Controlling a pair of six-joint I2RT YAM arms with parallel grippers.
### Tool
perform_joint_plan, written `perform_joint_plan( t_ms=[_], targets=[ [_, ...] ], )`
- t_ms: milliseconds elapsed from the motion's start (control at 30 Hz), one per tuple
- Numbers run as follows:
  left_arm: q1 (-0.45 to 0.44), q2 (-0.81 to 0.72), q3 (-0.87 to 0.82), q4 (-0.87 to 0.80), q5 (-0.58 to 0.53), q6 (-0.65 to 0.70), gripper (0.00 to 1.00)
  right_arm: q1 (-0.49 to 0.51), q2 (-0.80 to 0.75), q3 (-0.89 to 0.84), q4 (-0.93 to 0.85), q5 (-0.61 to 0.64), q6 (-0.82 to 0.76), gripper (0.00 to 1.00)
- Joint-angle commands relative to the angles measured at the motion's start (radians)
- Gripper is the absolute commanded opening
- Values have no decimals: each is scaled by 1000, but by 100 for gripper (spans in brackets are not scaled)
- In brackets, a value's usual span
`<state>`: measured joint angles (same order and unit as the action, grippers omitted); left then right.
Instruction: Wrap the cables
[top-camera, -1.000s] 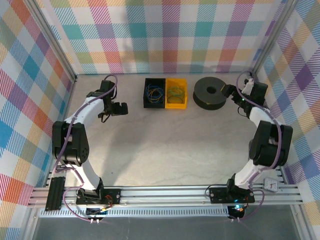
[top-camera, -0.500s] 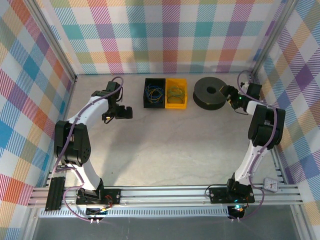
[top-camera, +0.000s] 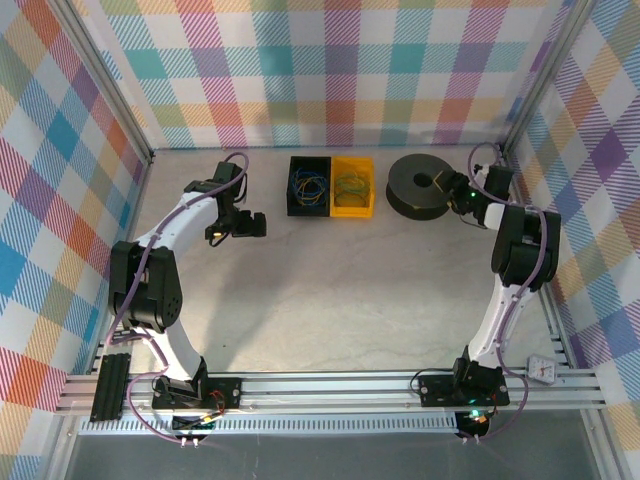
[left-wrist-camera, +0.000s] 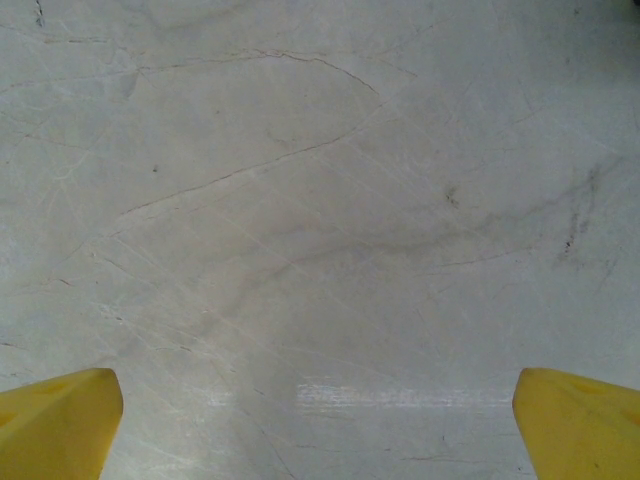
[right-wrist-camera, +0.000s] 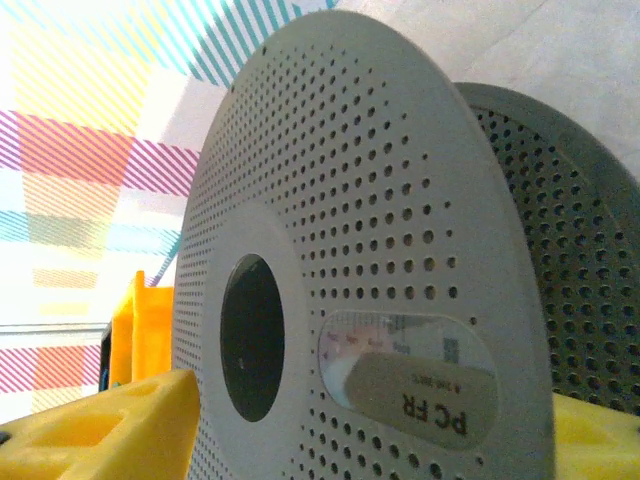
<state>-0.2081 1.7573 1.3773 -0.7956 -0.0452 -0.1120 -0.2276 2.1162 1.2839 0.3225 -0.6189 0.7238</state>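
Note:
The thin cables lie coiled in two bins: blue and yellow ones in the black bin (top-camera: 309, 186), green ones in the yellow bin (top-camera: 352, 185). The black spool (top-camera: 420, 186) lies flat at the back right. My right gripper (top-camera: 456, 196) is at its right edge. In the right wrist view the gripper (right-wrist-camera: 375, 420) is open. The spool's perforated upper flange (right-wrist-camera: 380, 250) stands between its yellow fingers (right-wrist-camera: 100, 425) without being clamped. My left gripper (top-camera: 246, 225) hovers left of the bins, and in the left wrist view it (left-wrist-camera: 320, 420) is open over bare tabletop.
Checked walls close the table (top-camera: 330, 290) at the back and on both sides. The bins stand side by side between the two grippers. A small white clock (top-camera: 543, 369) sits by the right end of the front rail.
My right gripper has moved left onto the spool's edge, its arm folding in. The left gripper shifted a little to the right, then held still.

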Motion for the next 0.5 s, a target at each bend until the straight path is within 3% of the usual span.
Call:
perform_joint_plan(
  t_ms=[0,200,467],
  targets=[
    [-13,-8,4,-31,-11,6,100,4,0,-4,56,11,23,50],
    [-16,-19,5,-33,-19,7,100,2,-69,-40,28,34,-16,3],
    [-20,-16,18,-33,-41,14,100,10,-422,-136,-187,34,-224,0]
  ],
)
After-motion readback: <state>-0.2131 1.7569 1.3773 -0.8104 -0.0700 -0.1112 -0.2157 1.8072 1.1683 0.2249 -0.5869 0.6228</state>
